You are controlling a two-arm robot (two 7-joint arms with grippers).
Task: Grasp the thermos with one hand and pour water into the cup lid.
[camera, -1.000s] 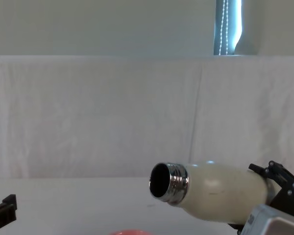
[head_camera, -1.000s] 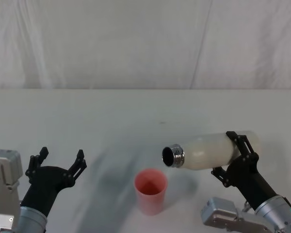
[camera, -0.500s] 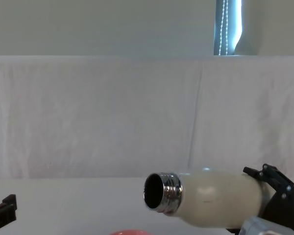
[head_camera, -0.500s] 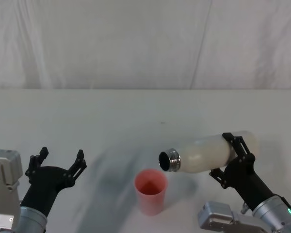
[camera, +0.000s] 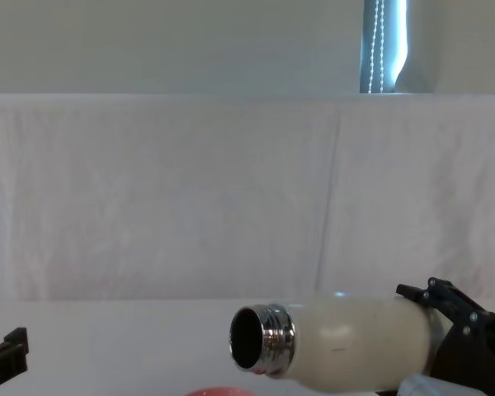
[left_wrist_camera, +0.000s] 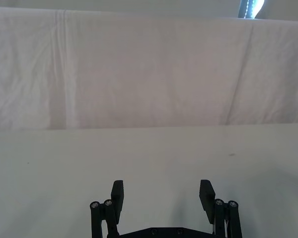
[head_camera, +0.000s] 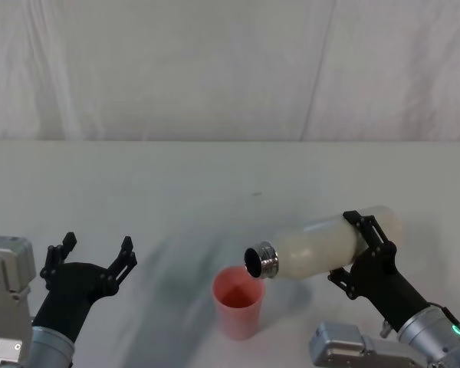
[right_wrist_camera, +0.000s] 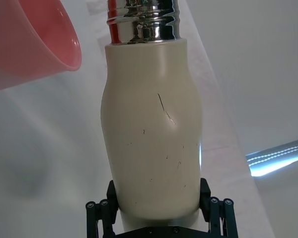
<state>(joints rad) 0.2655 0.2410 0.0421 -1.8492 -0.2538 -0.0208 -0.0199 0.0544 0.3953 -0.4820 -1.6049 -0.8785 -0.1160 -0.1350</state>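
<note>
Left gripper [head_camera: 93, 253] idle at the tabletop's [head_camera: 215, 176] near left corner, fingers spread and holding nothing; pink cup lid [head_camera: 238, 301] upright near the front edge; cream thermos [head_camera: 322, 247] tipped sideways, steel mouth above the lid's rim, clamped in right gripper [head_camera: 366, 247] fingers.

The small round pink-red cup lid [head_camera: 238, 300] stands upright on the pale bench [head_camera: 176, 192], near its front edge and about midway across. To the right of the cup lid and raised above it, the tall cream-white cylindrical thermos with a steel threaded neck [head_camera: 322, 245] lies nearly level, its open mouth over the cup lid's right rim and its base end clamped in the black right pincer [head_camera: 366, 249], farther right. Well apart to the left of the cup lid, the black left pincer [head_camera: 92, 257] hovers with fingers spread, holding nothing.
</note>
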